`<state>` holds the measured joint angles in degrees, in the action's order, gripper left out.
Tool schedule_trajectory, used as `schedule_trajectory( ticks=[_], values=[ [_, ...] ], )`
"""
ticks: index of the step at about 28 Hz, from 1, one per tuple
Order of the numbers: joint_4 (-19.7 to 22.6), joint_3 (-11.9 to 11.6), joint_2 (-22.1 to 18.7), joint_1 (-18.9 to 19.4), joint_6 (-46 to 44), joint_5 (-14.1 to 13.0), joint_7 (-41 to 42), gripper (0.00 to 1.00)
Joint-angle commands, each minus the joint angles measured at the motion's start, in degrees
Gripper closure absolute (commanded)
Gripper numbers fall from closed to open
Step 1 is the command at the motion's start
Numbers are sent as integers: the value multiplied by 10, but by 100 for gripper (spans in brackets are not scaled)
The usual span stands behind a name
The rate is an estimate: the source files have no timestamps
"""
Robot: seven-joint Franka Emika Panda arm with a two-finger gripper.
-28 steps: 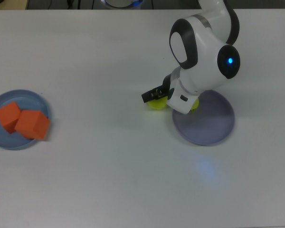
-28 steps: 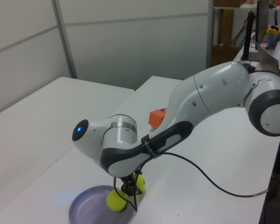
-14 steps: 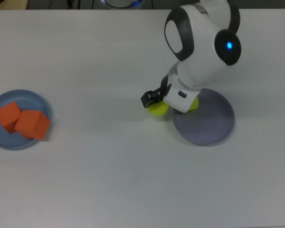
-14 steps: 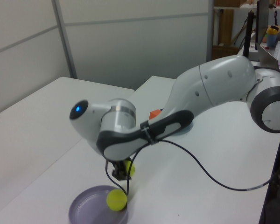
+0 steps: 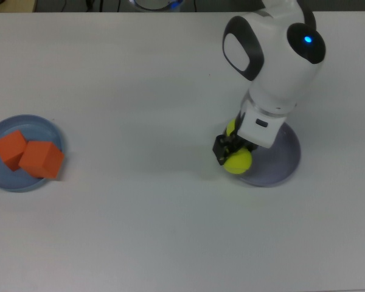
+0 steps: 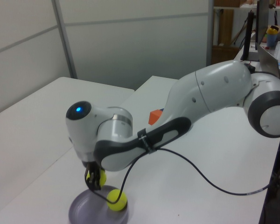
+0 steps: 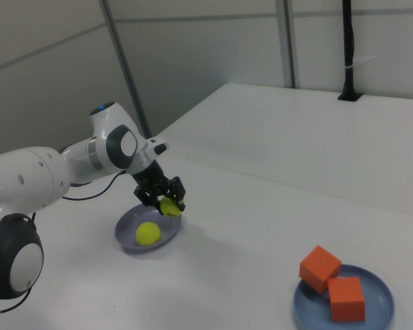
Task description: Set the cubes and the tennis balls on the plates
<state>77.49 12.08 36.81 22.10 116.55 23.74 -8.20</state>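
My gripper [image 5: 231,155] [image 6: 94,179] [image 7: 166,201] is shut on a yellow-green tennis ball [image 5: 239,163] [image 6: 96,176] [image 7: 169,206]. It holds the ball a little above the lavender plate [image 5: 280,161] [image 6: 86,210] [image 7: 127,230], at the rim on the top view's left. A second tennis ball [image 5: 231,128] [image 6: 116,199] [image 7: 148,234] rests on that plate, mostly hidden behind my wrist in the top view. Two orange cubes [image 5: 11,149] [image 5: 42,159] [image 7: 320,268] [image 7: 346,299] lie on the light blue plate [image 5: 39,125] [image 7: 378,289] at the top view's far left.
The white table [image 5: 140,213] stretches bare between the two plates. My arm [image 6: 210,93] reaches in over it from the top view's upper edge, with a black cable [image 6: 196,172] looping below it. Wall panels stand behind the table.
The gripper has lifted the tennis ball off the table beside the lavender plate. It has carried the ball toward the top view's right and down, to the plate's rim.
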Motion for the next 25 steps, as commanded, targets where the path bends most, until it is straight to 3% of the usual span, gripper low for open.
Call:
schedule_trajectory(
  ticks=[1,11,20,25],
  values=[
    [10,-1,-8,15,10,-7,-26,0],
    [6,-1,-31,15,-1,-24,-48,0],
    [5,-14,-126,1,-134,-91,8,0],
    [5,-51,-183,-12,-196,-115,30,0]
  ],
)
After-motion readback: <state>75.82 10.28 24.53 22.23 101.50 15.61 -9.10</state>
